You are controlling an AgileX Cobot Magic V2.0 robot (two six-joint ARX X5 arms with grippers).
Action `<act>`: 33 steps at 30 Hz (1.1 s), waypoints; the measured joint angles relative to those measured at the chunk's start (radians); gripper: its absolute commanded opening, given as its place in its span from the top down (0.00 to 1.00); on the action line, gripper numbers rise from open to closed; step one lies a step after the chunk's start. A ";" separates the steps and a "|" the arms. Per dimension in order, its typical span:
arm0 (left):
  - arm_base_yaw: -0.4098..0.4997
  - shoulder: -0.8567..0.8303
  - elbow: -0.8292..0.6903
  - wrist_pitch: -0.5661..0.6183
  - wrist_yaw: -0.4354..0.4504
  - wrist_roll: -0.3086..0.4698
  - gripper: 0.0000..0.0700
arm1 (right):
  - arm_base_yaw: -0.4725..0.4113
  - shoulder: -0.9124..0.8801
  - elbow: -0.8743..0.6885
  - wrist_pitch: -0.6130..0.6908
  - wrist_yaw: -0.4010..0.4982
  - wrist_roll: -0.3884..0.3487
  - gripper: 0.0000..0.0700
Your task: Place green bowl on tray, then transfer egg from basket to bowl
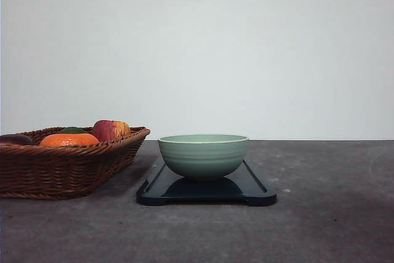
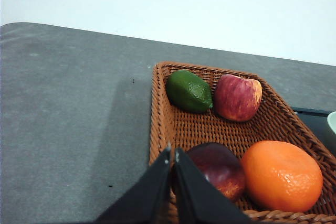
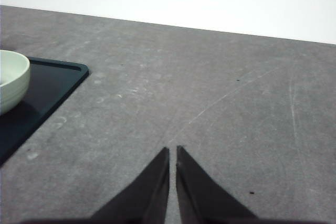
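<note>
Bowl: the round pale sage-green ceramic bowl (image 1: 203, 155) with faint horizontal ridges sits upright on the middle of the tray, near the centre of the table; a slice of its rim shows in the right wrist view (image 3: 11, 80).

Tray: the flat black rectangular tray (image 1: 255, 187) with rounded corners and a low raised rim lies flat on the table, just right of the basket; its corner shows in the right wrist view (image 3: 58, 80).

Basket: the wide shallow brown woven wicker basket (image 1: 68, 167) stands at the left of the table, its right end near the tray but apart from it.

Basket contents: in the left wrist view, a dark green avocado-like fruit (image 2: 189, 91) and a red-yellow apple (image 2: 238, 97) lie touching at the far end; a dark red plum-like fruit (image 2: 218, 167) and an orange mandarin (image 2: 282, 176) lie side by side at the near end.

Egg: I cannot pick one out among the basket's contents.

Left gripper (image 2: 172, 153): black fingers pressed together, holding nothing, tips above the basket's near rim beside the dark red fruit.

Right gripper (image 3: 172, 153): black fingers together, holding nothing, above the bare table to the right of the tray.

Table: dark grey, matte, scuffed tabletop (image 1: 332, 214).
</note>
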 measured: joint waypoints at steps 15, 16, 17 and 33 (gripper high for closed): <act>0.000 0.000 0.000 0.000 0.000 0.000 1.00 | 0.000 0.000 0.000 0.000 0.000 0.000 0.98; 0.000 0.000 0.000 0.000 0.000 0.000 1.00 | 0.000 0.000 0.000 0.000 0.000 0.000 0.98; 0.000 0.000 0.000 0.000 0.000 0.000 1.00 | 0.000 0.000 0.000 0.000 0.000 0.000 0.98; 0.000 0.000 0.000 0.000 0.000 0.000 1.00 | 0.000 0.000 0.000 0.000 0.000 0.000 0.98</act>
